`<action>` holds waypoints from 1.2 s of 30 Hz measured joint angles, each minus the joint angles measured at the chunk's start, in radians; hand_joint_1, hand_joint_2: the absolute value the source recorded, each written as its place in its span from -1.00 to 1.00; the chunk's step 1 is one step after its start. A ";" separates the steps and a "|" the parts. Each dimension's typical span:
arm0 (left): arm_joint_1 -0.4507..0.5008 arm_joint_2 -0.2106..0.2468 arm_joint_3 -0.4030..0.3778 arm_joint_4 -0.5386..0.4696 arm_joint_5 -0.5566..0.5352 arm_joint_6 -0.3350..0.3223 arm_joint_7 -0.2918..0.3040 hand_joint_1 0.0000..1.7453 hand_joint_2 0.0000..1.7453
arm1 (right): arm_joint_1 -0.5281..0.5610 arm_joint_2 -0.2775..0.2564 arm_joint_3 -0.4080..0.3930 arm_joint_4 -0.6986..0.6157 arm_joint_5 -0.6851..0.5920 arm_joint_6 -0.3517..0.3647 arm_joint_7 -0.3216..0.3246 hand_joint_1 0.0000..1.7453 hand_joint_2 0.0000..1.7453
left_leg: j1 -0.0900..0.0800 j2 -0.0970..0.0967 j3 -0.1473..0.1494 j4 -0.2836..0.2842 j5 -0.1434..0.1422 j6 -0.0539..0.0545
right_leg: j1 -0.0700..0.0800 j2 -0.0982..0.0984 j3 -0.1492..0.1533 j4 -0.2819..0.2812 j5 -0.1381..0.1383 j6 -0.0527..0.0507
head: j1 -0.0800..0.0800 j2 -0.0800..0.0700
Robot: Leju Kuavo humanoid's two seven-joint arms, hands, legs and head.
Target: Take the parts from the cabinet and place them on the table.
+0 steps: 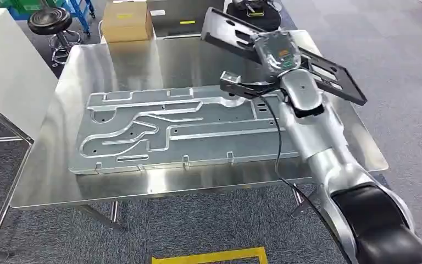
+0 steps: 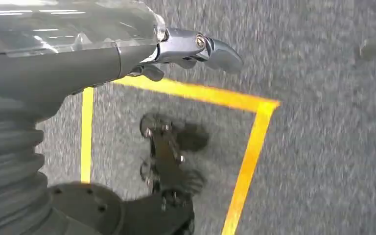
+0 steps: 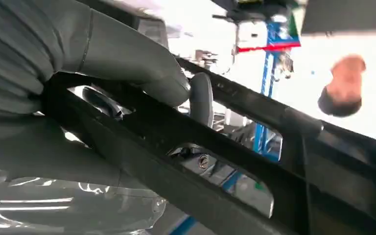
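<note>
Black slotted frame part (image 1: 329, 74) held tilted in the air above the far right of the bench (image 1: 44, 187), apparently clear of its surface.

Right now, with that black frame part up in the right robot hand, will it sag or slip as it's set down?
Probably stiff: the black frame part spans wide over the table without drooping. Its open cutouts suggest it is light for its size. The right robot hand grips the frame near its middle, but it may twist or pivot.

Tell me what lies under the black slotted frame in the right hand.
The black slotted frame is held above the shiny steel table; beneath its near edge lies the silver stamped metal panel. The right hand hides the frame's middle.
</note>
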 joint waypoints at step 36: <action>0.015 -0.004 -0.009 0.000 -0.001 0.023 -0.025 -1.00 1.00 | 0.066 0.275 0.318 0.516 -0.010 -0.061 -0.071 1.00 1.00 | 0.003 -0.002 -0.167 0.304 -0.105 -0.016 | 0.010 -0.002 0.022 -0.010 -0.012 -0.023 | 0.000 0.000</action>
